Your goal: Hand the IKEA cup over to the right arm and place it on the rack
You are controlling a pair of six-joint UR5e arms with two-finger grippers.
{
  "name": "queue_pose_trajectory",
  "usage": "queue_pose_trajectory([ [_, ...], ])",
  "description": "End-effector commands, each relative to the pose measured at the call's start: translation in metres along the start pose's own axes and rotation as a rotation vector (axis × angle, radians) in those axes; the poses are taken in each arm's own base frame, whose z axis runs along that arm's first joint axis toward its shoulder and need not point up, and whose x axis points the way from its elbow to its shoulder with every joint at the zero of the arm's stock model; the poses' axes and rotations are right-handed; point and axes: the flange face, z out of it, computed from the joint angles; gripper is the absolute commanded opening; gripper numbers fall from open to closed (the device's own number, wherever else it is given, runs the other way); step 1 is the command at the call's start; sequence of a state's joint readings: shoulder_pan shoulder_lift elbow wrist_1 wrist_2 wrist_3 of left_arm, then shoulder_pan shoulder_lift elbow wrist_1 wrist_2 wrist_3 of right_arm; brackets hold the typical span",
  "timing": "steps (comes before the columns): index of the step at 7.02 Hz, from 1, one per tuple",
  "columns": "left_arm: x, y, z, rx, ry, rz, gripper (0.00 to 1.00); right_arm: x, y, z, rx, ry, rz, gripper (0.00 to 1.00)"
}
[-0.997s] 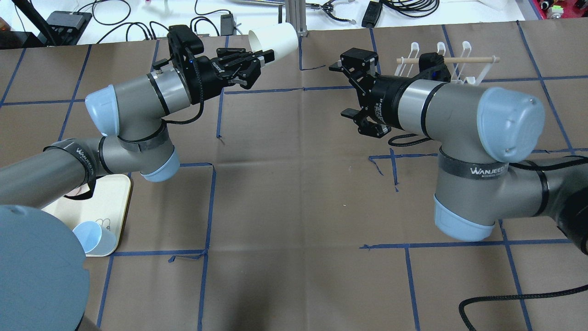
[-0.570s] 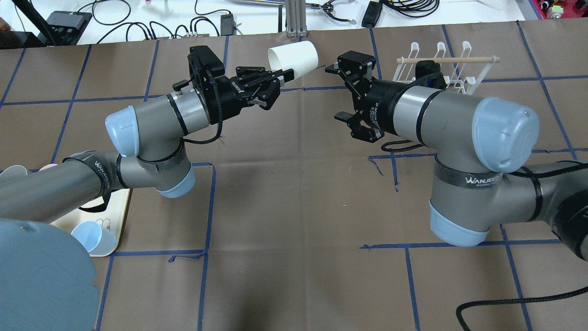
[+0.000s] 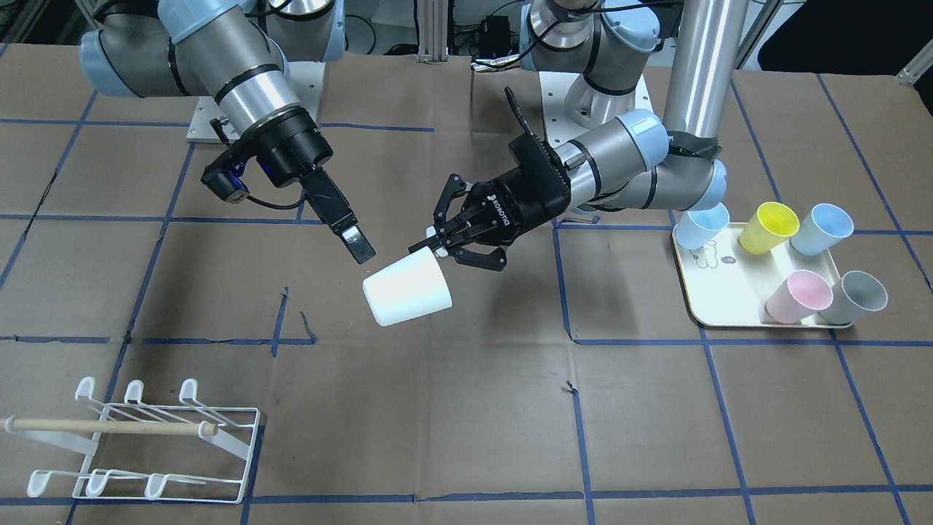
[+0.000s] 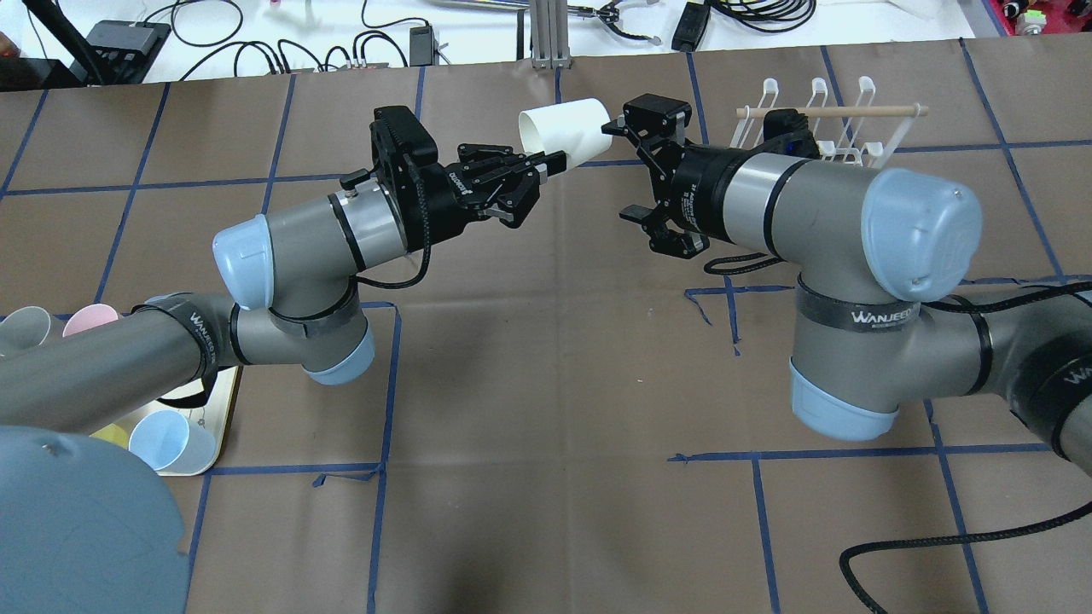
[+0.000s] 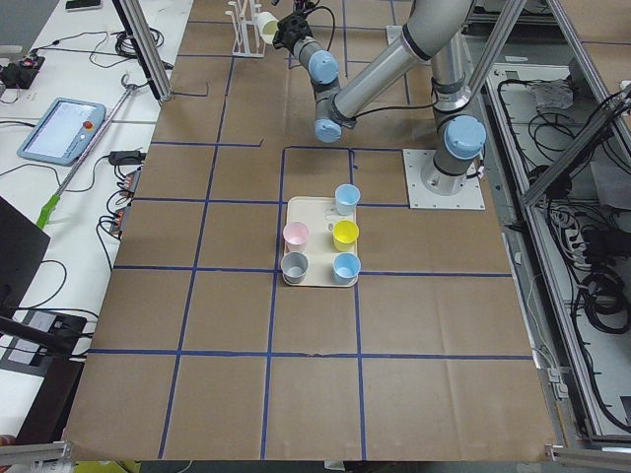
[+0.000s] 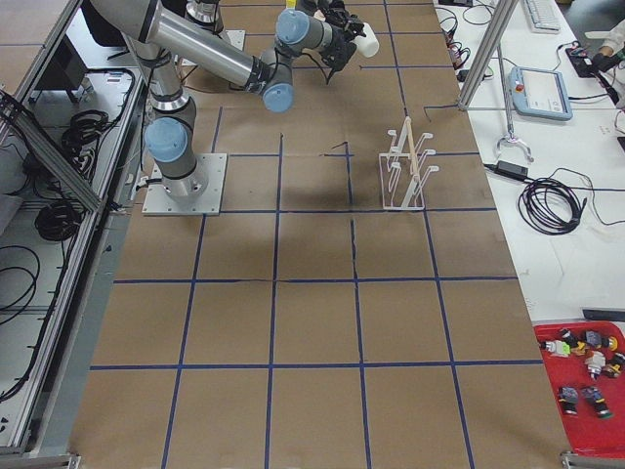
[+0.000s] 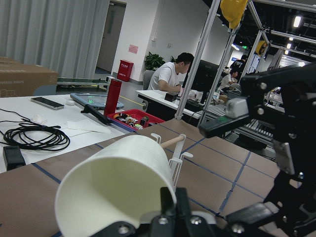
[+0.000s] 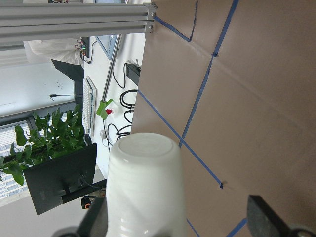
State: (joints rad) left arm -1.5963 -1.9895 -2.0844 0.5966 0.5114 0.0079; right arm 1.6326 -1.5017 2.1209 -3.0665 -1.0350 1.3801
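Note:
The IKEA cup (image 4: 565, 130) is white and lies on its side in the air, its mouth toward the left arm. My left gripper (image 4: 536, 162), a two-fingered black claw, is shut on the cup's rim. The right arm's gripper (image 4: 618, 170) stands open just right of the cup's closed base. In the right wrist view the cup (image 8: 145, 187) sits close to one finger (image 8: 94, 219), with the other finger (image 8: 269, 222) well apart from it. In the front view the cup (image 3: 407, 295) hangs over mid-table. The white wire rack (image 4: 819, 119) stands in front of the right arm.
A cream tray (image 3: 729, 310) at the left arm's side holds several coloured cups, among them a yellow one (image 3: 769, 226) and a pink one (image 3: 798, 295). Cables and gear lie past the table's far edge. People sit at desks in the left wrist view.
The left arm has carried the cup to the right, up to the right gripper. The right gripper has shifted slightly toward it and stays open.

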Motion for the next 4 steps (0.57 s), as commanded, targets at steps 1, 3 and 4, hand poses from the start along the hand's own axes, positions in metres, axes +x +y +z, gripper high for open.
queue_pose_trajectory([
  [1, 0.001, 0.001, 0.0, 0.0, 0.0, 0.0, 0.06, -0.002, -0.008, 0.022, -0.013, 0.015, 0.0, 0.99],
  [3, 0.001, 0.0, 0.0, 0.0, -0.002, -0.002, 0.06, -0.007, 0.005, 0.044, -0.051, 0.026, -0.018, 0.99],
  [4, 0.001, 0.001, 0.0, 0.0, -0.002, -0.003, 0.06, -0.011, 0.009, 0.054, -0.063, 0.03, -0.023, 0.99],
])
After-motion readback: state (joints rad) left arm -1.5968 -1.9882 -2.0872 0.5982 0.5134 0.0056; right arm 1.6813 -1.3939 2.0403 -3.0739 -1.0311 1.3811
